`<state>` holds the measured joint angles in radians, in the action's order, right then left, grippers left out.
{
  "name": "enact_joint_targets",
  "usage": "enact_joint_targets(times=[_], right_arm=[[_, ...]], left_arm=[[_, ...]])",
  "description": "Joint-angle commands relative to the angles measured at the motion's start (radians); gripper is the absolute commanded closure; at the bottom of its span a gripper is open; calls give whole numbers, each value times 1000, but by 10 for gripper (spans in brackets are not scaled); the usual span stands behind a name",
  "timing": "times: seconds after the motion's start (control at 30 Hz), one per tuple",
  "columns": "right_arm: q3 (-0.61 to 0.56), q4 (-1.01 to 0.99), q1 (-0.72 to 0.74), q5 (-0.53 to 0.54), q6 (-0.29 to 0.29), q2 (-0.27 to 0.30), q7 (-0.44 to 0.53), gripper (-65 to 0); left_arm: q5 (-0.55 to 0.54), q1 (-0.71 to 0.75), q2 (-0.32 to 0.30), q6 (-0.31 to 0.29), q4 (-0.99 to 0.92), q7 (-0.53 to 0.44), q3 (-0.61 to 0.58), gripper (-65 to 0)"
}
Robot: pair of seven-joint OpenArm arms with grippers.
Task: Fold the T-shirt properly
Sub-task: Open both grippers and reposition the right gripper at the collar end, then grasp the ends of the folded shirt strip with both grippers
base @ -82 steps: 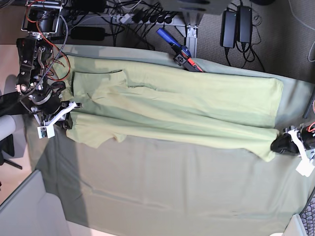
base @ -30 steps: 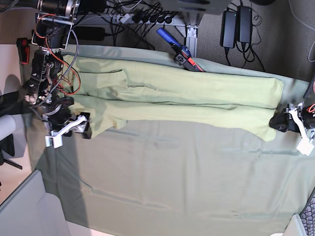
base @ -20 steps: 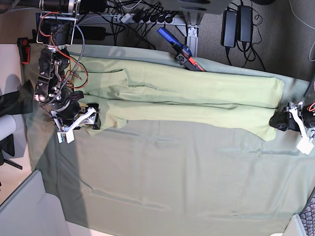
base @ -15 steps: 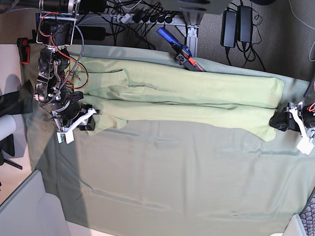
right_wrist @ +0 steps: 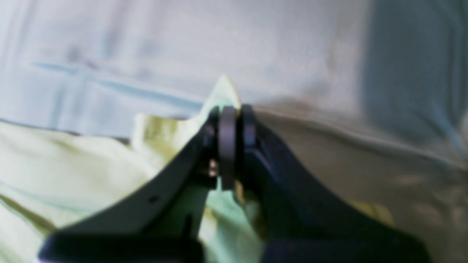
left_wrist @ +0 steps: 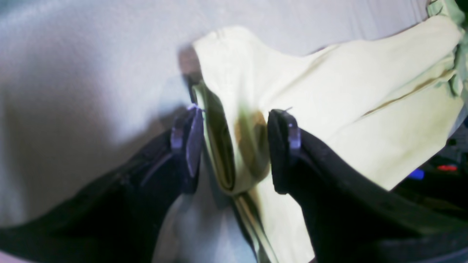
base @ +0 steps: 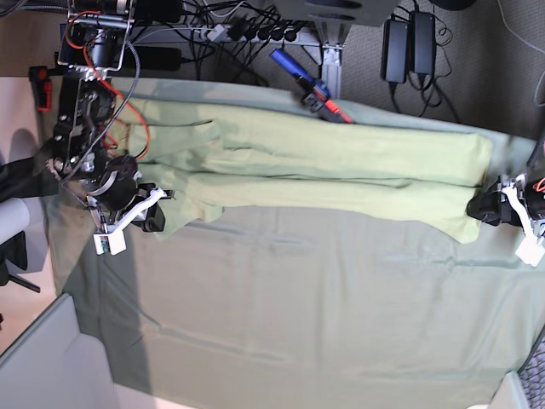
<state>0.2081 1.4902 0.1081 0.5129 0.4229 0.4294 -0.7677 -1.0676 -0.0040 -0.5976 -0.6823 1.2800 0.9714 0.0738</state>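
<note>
The pale yellow-green T-shirt (base: 341, 170) lies as a long band across the far half of the grey-green tablecloth (base: 298, 315). In the base view my right gripper (base: 156, 218) sits at the shirt's left front corner. The right wrist view shows that gripper (right_wrist: 228, 124) shut, with a tip of the T-shirt (right_wrist: 73, 160) pinched and poking out above it. My left gripper (base: 479, 209) is at the shirt's right front corner. In the left wrist view, that gripper (left_wrist: 236, 146) is open, and a fold of the T-shirt (left_wrist: 347, 91) hangs between its fingers (left_wrist: 281, 146).
A blue and red tool (base: 311, 85) lies at the table's back edge. Power bricks (base: 409, 43) and cables sit on the floor behind. A grey chair (base: 13, 221) stands off the left edge. The tablecloth's front half stretches toward the near edge.
My right gripper came in at the shirt's left front corner and closed on the fabric. My left gripper's jaws spread wider around the right hem. The shirt band had narrowed earlier.
</note>
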Motion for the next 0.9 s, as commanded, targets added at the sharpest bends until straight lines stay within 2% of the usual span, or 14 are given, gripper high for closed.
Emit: enact_joint_targets(times=[0.0, 0.17, 0.43, 0.73, 0.87], right_arm=[[30, 49, -5, 14, 0, 19, 11, 0], [142, 179, -120, 65, 0, 19, -2, 0], [275, 250, -284, 135, 1, 16, -4, 0], [285, 258, -387, 158, 1, 15, -18, 0], [285, 258, -389, 137, 1, -13, -10, 0]], left_arm=[[-20, -9, -21, -16, 15, -17, 9, -320], [-22, 0, -21, -16, 15, 3, 23, -320], [-74, 68, -29, -16, 15, 7, 98, -320], [-96, 93, -29, -16, 15, 13, 117, -320], [-106, 93, -29, -16, 15, 13, 117, -320]])
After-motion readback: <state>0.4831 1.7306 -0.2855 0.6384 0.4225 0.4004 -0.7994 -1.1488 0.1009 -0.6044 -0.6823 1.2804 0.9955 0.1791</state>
